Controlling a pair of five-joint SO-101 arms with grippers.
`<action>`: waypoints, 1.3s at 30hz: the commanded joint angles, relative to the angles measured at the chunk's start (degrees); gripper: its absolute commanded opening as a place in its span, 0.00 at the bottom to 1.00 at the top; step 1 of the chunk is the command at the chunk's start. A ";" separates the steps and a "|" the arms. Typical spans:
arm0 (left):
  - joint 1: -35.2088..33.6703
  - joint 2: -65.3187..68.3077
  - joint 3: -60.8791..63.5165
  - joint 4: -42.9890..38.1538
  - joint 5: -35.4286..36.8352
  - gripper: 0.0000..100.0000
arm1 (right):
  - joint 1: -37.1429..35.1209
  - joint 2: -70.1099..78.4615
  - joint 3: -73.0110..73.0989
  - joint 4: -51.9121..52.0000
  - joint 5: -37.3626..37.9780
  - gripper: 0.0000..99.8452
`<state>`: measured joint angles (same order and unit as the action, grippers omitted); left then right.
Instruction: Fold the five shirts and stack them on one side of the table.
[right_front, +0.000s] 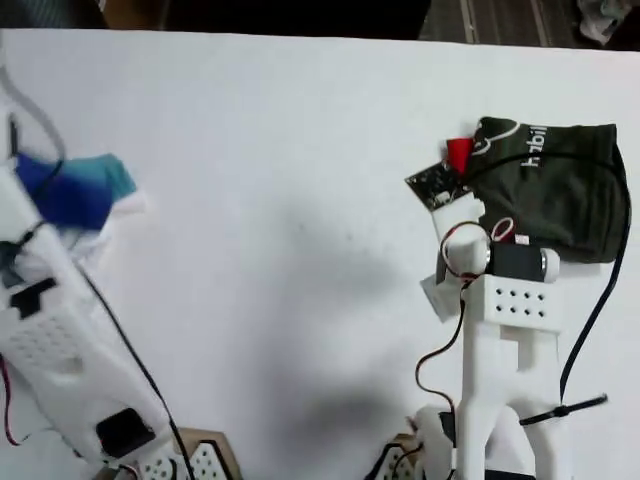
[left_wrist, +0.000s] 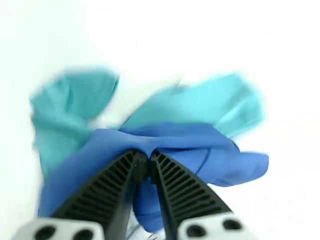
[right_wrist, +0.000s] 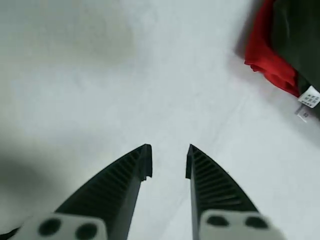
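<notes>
the left gripper pinched a fold of the blue shirt, bunched with a teal shirt near the table's left edge. the right gripper hung spread over bare tabletop, near the red shirt peeking from under the dark green shirt.
</notes>
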<state>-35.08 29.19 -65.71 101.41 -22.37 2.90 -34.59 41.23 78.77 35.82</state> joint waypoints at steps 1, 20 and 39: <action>10.20 -13.45 3.91 1.05 1.58 0.02 | 0.92 -1.63 1.58 -3.30 -0.26 0.12; 52.92 -38.95 34.42 -0.44 1.58 0.03 | 13.32 -1.63 5.80 -9.45 -0.26 0.12; 10.73 -38.86 63.34 -3.16 -12.57 0.25 | 13.05 -1.98 8.18 -9.63 -0.18 0.13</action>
<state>-14.95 -7.38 -15.52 101.14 -29.58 15.38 -34.59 49.58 69.89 35.82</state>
